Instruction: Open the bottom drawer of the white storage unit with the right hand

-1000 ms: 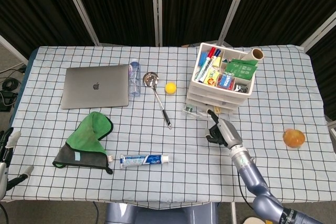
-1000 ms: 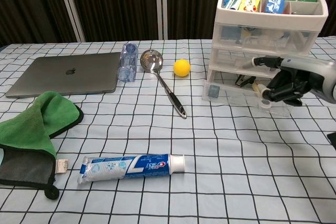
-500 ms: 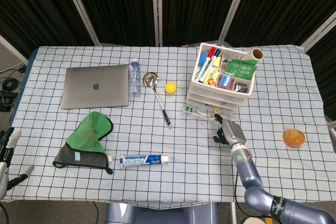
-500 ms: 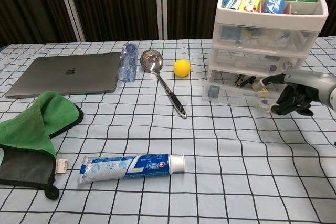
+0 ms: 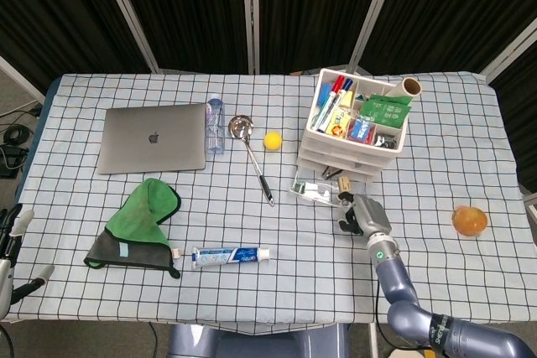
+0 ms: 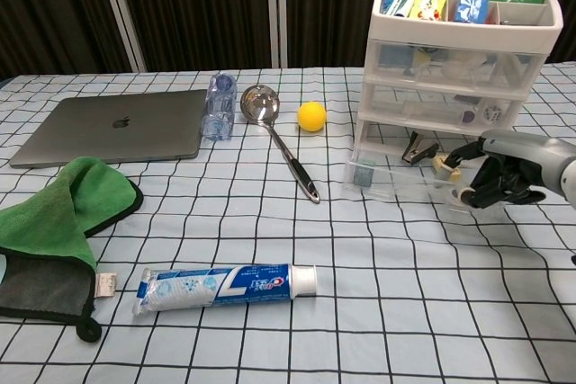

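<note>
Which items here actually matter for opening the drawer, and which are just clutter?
Job: white storage unit, its bottom drawer partly out, right hand at its front.

Clutter: laptop, water bottle, ladle, yellow ball, green cloth, toothpaste, fruit.

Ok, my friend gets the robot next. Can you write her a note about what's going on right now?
Right robot hand: fingers curled on the front edge of the bottom drawer, gripping it.
Left robot hand: at the table's left edge, holding nothing, fingers apart.
White storage unit: back right of the checked table.
Done: bottom drawer partly pulled out, a clip visible inside.
Left: pull it a bit further if needed, then let go.
</note>
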Motion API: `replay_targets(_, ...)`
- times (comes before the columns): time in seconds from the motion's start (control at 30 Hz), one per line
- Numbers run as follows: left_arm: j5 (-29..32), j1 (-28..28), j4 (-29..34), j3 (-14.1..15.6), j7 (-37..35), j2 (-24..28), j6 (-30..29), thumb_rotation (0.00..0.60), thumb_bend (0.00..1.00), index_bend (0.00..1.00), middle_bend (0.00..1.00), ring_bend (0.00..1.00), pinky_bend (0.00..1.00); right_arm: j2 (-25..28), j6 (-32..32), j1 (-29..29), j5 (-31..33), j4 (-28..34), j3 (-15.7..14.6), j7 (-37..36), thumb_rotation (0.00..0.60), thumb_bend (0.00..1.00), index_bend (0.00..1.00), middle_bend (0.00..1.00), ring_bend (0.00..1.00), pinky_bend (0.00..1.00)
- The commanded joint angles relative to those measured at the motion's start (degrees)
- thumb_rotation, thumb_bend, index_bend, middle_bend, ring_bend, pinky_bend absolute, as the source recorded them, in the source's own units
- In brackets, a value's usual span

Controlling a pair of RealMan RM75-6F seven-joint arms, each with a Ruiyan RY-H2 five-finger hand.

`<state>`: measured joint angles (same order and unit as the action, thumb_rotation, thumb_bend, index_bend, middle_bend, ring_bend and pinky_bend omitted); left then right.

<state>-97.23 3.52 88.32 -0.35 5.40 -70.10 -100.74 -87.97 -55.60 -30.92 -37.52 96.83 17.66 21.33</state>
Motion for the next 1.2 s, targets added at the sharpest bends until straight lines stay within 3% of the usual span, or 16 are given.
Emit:
replay_targets(0.03, -0.04, 0.01, 0.04, -0.01, 0.01, 0.01, -0.04, 0.6, 0.0, 0.0, 0.0, 0.0, 0.0, 0.44, -0.11, 0.25, -0.95, 1.08, -0.69, -1.13, 0.6, 0.58, 0.52, 0.98, 0.98, 0.88)
replay_targets(0.37, -0.11, 0.06, 0.11, 0.01, 0.09, 0.01, -0.07, 0.6, 0.0, 0.0, 0.0, 0.0, 0.0, 1.75, -0.23, 0.55, -2.97, 2.7, -2.78, -3.53, 0.6, 0.58, 0.47, 0.98, 0.98, 0.88)
replay_targets(0.63, -0.01, 0.07, 0.1, -0.06, 0.13, -0.01, -0.05, 0.6, 0.0, 0.0, 0.0, 0.0, 0.0, 2.68, 1.07, 0.78, -6.55, 3.57, -3.07, -7.79, 0.6, 0.58, 0.24, 0.97, 0.98, 0.88)
replay_targets(0.93, -0.07, 0.24, 0.1, -0.12, -0.06, 0.1, -0.41, 0.6, 0.0, 0.0, 0.0, 0.0, 0.0, 4.29, 4.13, -0.16, -9.24, 4.82, -4.4, -10.87, 0.6, 0.57, 0.13, 0.97, 0.98, 0.88)
replay_targets(1.2, -0.12, 0.22, 0.07, -0.1, 0.03, 0.06, -0.3, 0.6, 0.0, 0.0, 0.0, 0.0, 0.0, 6.87, 9.81, -4.33, -6.84, 5.46, -5.02, -10.19, 0.6, 0.57, 0.07, 0.97, 0.98, 0.88)
